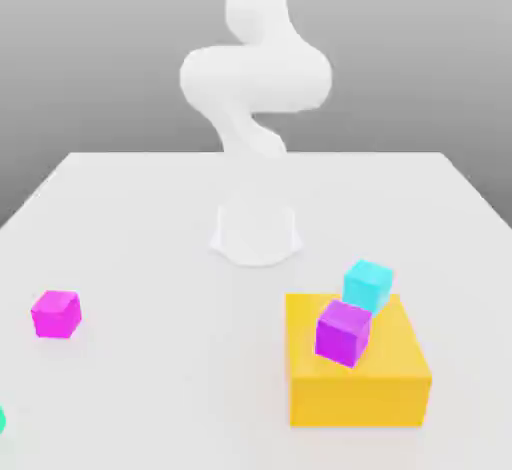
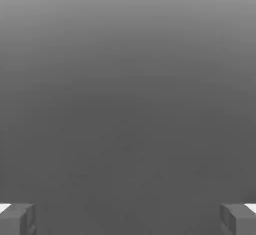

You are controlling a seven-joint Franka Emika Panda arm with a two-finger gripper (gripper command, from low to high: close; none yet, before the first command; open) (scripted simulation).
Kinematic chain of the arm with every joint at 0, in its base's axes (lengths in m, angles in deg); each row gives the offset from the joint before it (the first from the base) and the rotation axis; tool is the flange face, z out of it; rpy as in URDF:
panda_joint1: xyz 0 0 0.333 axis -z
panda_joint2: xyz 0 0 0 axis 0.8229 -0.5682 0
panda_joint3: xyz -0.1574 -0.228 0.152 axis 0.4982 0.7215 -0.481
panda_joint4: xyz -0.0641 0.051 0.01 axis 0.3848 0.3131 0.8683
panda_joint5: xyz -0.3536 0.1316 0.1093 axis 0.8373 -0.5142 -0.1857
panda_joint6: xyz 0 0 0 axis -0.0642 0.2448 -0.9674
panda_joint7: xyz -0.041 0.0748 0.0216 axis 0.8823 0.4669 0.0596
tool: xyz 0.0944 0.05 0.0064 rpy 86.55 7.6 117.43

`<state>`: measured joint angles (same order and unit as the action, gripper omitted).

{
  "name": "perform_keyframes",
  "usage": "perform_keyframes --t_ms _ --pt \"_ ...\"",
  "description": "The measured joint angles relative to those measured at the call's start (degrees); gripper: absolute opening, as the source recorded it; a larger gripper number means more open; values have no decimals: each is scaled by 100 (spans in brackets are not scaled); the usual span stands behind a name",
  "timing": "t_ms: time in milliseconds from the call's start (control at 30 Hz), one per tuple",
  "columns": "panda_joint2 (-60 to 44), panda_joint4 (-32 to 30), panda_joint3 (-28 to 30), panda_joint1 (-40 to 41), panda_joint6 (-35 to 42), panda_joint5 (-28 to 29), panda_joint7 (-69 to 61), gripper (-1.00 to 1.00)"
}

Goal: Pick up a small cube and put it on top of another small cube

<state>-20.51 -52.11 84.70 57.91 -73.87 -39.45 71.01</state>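
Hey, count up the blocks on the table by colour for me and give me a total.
Magenta-pink cube: 1
Cyan cube: 1
Violet-purple cube: 1
Yellow block: 1
Total: 4
A green sliver at the exterior view's left edge is too cut off to identify, so it is not counted.

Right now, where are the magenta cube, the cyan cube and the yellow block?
magenta cube (image 1: 55, 314), exterior view, centre of its front face.
cyan cube (image 1: 367, 285), exterior view, its front face above the purple cube.
yellow block (image 1: 360, 396), exterior view, middle of its front face.
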Motion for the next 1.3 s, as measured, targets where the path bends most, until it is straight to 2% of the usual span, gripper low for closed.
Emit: perform_keyframes --t_ms 433,700,833,1000,1033,1233,1300 --pt "-2789 -1360 1236 1458 -1581 -643 1899 0" --pt "-4379 -2185 1964 2554 -2563 -517 3401 0" --pt "-5005 -2166 1723 2743 -3019 -986 3194 0" --pt "-5747 -2010 870 3427 -3587 -1734 2639 0" --pt "-5871 -1985 710 3562 -3684 -1841 2558 -100" --pt "-5933 -1973 625 3635 -3740 -1877 2534 -100" --pt "-5793 -2002 790 3504 -3633 -1740 2636 -100"
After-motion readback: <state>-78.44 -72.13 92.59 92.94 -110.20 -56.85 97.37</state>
